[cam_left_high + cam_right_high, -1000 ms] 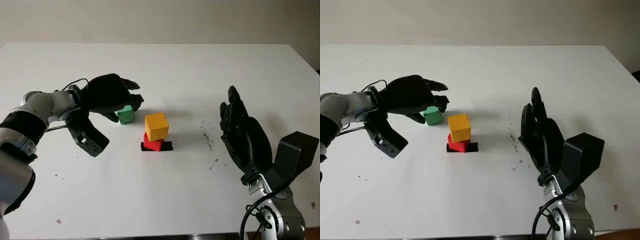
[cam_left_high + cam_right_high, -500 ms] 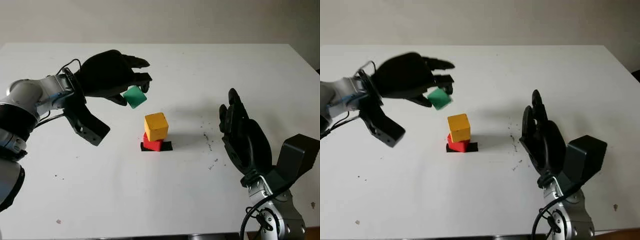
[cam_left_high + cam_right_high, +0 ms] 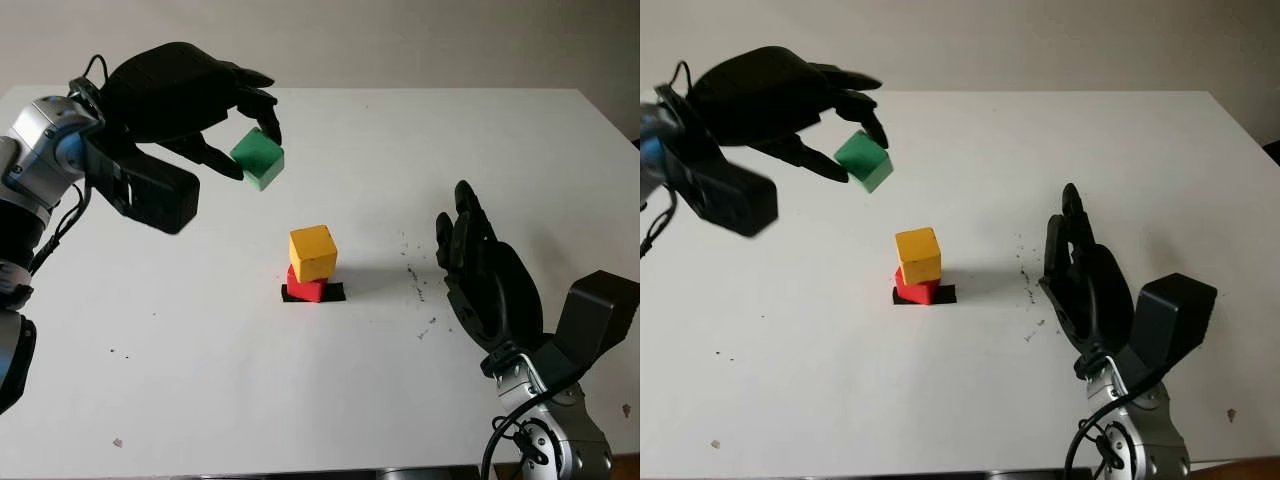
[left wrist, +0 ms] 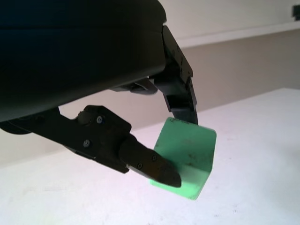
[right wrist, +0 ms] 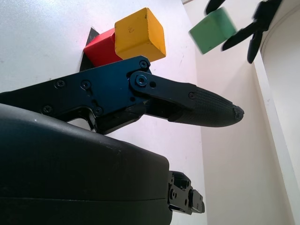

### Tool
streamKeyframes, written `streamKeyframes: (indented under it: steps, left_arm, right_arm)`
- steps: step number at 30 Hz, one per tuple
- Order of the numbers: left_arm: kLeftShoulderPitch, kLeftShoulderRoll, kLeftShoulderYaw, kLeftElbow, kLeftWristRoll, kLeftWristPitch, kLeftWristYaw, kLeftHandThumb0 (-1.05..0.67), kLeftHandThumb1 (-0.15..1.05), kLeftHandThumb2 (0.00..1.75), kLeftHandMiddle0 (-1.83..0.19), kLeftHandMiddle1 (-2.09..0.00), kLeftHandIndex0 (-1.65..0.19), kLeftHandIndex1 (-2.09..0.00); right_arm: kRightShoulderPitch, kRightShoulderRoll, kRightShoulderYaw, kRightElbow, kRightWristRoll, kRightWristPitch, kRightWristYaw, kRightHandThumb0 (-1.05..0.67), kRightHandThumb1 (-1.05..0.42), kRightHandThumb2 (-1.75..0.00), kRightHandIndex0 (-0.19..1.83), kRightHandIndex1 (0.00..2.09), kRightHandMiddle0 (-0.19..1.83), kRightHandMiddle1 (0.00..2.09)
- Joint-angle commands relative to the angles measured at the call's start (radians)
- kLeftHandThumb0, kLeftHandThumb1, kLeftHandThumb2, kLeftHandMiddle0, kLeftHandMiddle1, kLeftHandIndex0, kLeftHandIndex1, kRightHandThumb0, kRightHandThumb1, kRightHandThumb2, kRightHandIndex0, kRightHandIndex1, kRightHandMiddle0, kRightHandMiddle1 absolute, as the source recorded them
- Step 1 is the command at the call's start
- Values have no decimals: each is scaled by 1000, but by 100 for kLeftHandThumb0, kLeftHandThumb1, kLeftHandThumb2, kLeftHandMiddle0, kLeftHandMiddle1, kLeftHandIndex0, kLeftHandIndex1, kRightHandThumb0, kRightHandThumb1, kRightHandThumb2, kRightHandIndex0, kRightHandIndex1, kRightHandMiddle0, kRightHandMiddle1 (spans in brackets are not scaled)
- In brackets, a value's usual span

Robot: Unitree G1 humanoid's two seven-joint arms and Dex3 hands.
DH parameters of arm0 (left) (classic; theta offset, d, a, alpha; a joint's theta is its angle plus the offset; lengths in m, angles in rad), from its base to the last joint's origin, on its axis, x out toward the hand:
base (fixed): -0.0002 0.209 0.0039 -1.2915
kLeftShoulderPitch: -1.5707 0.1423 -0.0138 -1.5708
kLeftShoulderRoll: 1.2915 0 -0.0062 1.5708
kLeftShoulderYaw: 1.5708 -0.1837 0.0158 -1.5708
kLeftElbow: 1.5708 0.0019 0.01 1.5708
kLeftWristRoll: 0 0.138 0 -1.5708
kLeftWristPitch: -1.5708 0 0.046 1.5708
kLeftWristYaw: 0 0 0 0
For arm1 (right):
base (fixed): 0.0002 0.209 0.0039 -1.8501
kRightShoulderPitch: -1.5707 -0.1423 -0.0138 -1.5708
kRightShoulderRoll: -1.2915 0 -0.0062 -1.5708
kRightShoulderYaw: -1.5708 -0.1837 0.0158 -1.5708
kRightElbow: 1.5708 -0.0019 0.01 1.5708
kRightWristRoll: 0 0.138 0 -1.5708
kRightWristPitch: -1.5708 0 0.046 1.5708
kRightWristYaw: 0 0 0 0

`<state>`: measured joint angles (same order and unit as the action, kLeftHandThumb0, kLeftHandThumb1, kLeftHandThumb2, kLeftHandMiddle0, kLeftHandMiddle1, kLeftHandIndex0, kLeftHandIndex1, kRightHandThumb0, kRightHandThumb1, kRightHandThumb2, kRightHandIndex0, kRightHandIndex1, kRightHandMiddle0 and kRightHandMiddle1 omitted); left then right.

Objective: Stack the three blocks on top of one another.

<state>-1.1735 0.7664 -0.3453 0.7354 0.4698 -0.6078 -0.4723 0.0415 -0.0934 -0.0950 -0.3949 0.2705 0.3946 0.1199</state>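
A yellow block (image 3: 313, 252) sits on a red block (image 3: 306, 286), which rests on a small black square (image 3: 332, 293) in the middle of the white table (image 3: 250, 390). My left hand (image 3: 245, 130) is raised well above the table, up and to the left of that stack, shut on a green block (image 3: 258, 159) held tilted between its fingertips (image 4: 154, 168). In the left wrist view the green block (image 4: 190, 157) is pinched from two sides. My right hand (image 3: 485, 280) stands open to the right of the stack, apart from it.
Dark specks (image 3: 415, 280) dot the table between the stack and my right hand. The table's far edge (image 3: 400, 88) meets a pale wall, and its right edge (image 3: 610, 120) runs down the right side.
My left hand has lifted the green block off the table and carried it higher. The stack and my right hand have not moved.
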Motion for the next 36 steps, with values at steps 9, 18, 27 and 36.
streamKeyframes:
  steps: [9,18,27,36]
  left_arm:
    - [-210,-110,29,40,-156,86,-360,-48,99,6,-35,-5,-49,-124]
    - [-195,-188,24,-31,-184,222,-534,-48,102,6,-33,-5,-35,-147]
    - [-69,-206,61,-95,-261,354,-551,-45,101,5,-34,-5,-35,-154]
    - [2,-190,64,-144,-278,385,-563,-43,103,6,-29,-4,-30,-156]
  right_arm:
    - [-5,36,20,-2,-6,-8,-37,-75,-105,-66,-19,0,-19,0]
    - [0,40,29,3,-11,-14,-33,-74,-105,-68,-19,0,-19,0]
    - [9,47,29,-2,-13,-13,-39,-75,-105,-66,-19,0,-19,0]
    - [2,47,32,1,-22,-11,-40,-74,-105,-67,-19,0,-19,0]
